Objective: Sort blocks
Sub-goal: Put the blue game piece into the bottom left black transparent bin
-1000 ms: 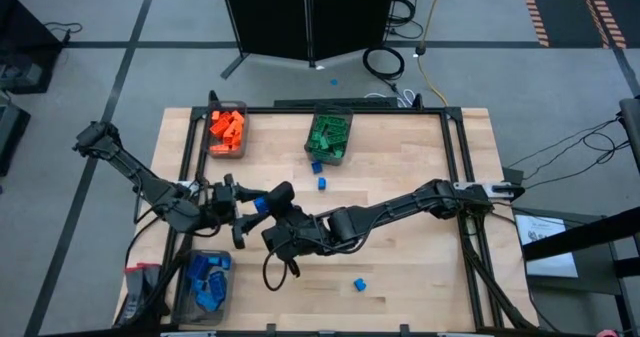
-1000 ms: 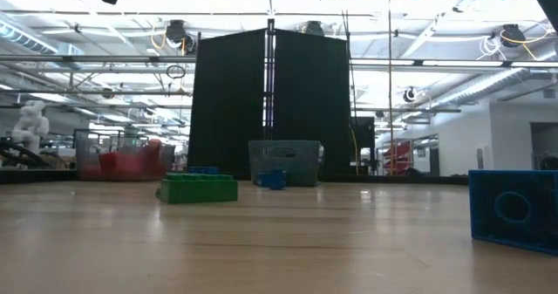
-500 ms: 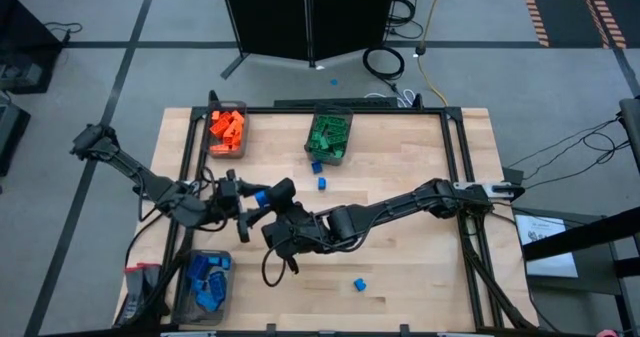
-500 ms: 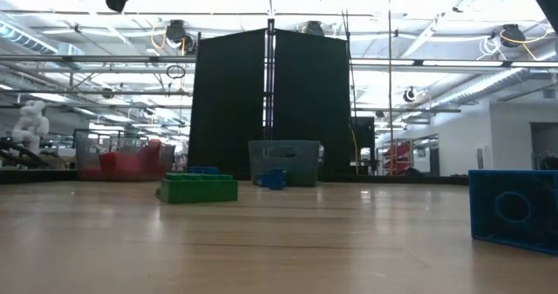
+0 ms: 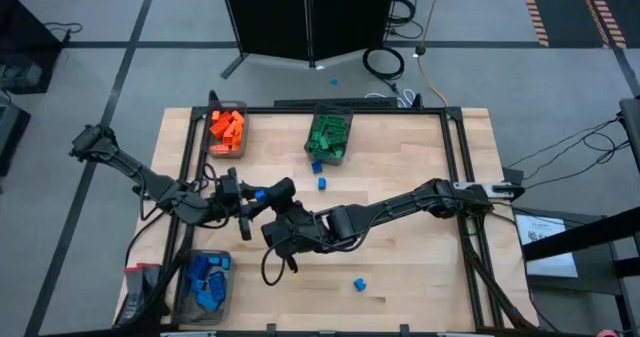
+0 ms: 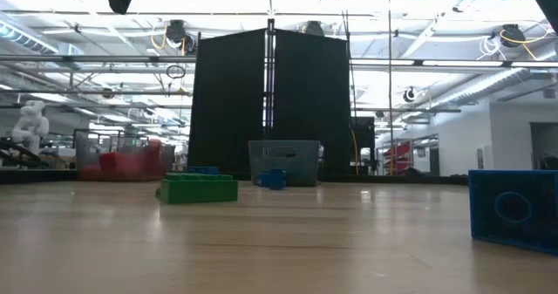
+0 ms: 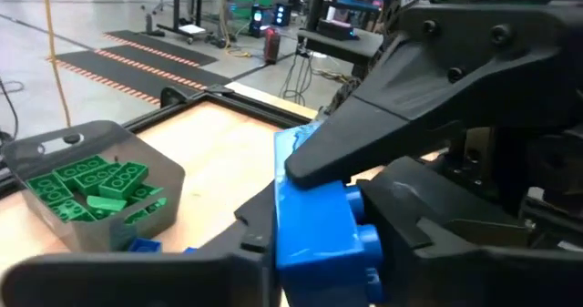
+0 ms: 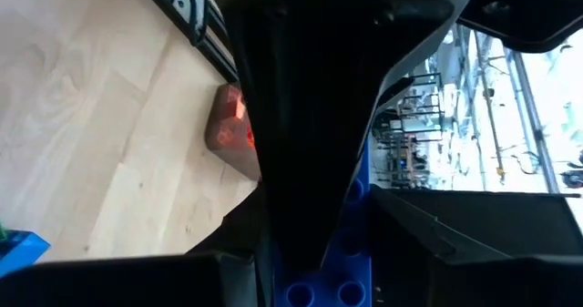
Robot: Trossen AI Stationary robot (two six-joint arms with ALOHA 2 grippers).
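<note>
Since a second ago the left gripper [image 5: 243, 197] has shifted slightly toward the frame's top and closed in on the small blue studded plastic brick [image 5: 259, 194], which sits left of centre in the high view, between the two grippers and above the tabletop. In the left wrist view that blue brick [image 7: 314, 220] is between the left arm's own dark fingers [image 7: 437, 225], which are still closing, while the right gripper [image 5: 270, 199] pinches the same brick from the opposite side; only the right hand grasps it so far. The right wrist view shows the brick [image 8: 351, 252] squeezed between dark fingers.

On the light wooden table [image 5: 420, 267], a dark translucent bin of orange bricks [image 5: 227, 129] sits at upper left, a bin of green bricks [image 5: 329, 134] at upper centre, and a bin of blue bricks [image 5: 206, 282] at lower left. Loose blue bricks lie just below the green bin [image 5: 316, 166], near centre [image 5: 322, 183], and at lower centre [image 5: 359, 284]. The low view shows a green brick [image 6: 197, 188] lying on the table.
</note>
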